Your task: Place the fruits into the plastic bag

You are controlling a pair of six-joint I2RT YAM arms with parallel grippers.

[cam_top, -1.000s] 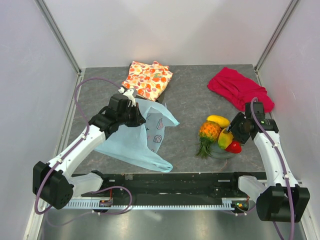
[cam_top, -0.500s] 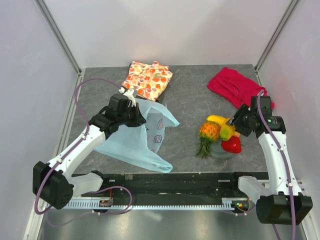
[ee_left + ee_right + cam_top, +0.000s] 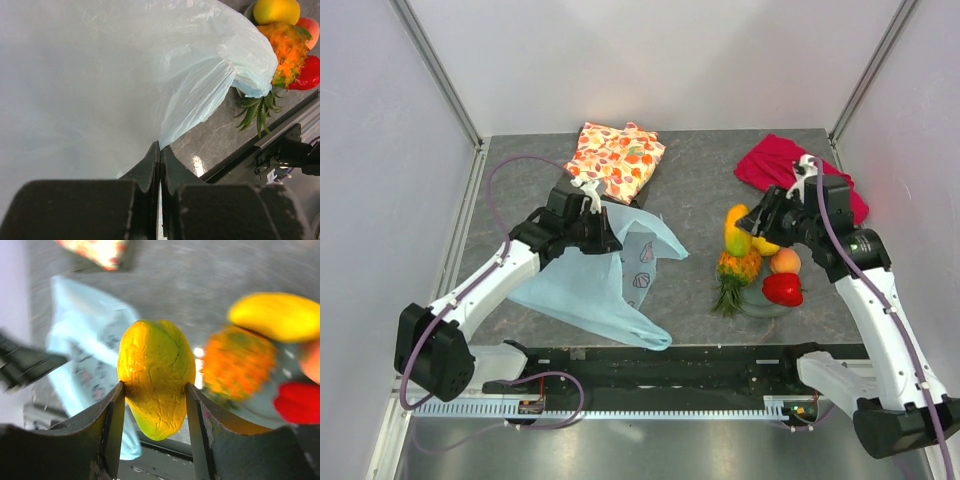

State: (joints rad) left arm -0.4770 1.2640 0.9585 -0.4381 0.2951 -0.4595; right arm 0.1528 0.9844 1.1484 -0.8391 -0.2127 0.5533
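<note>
A dark grey speckled table (image 3: 700, 200) lies inside a booth of plain white walls. The right gripper (image 3: 155, 390) is clamped on a yellow-green mango (image 3: 156, 360), one finger against each flank, and holds it clear of the tabletop. Just below that gripper, on its near side, lies the pineapple (image 3: 738, 266), its orange body toward the gripper and its green leaves pointing at the arm bases. Close on the gripper's right sit the second yellow mango (image 3: 766, 246), the peach (image 3: 785, 261) and the red pepper-like piece (image 3: 783, 288), clustered at the grey-green plate (image 3: 760, 305); the pepper-like piece rests on the plate, while for the others it is hard to tell. Beyond the gripper, toward the back wall on its right, the red cloth (image 3: 770, 165) lies crumpled. Well apart on its left, the left gripper (image 3: 160, 150) has its jaws pressed fully together on the thin film of the plastic bag (image 3: 150, 75), holding one edge of it raised. From that gripper the light-blue bag spreads toward the near edge of the table, and a loose fold reaches out to the gripper's right, toward the fruit but short of the pineapple. Behind the left gripper the orange floral cloth (image 3: 615, 158) lies flat, just beside the bag's far edge
</note>
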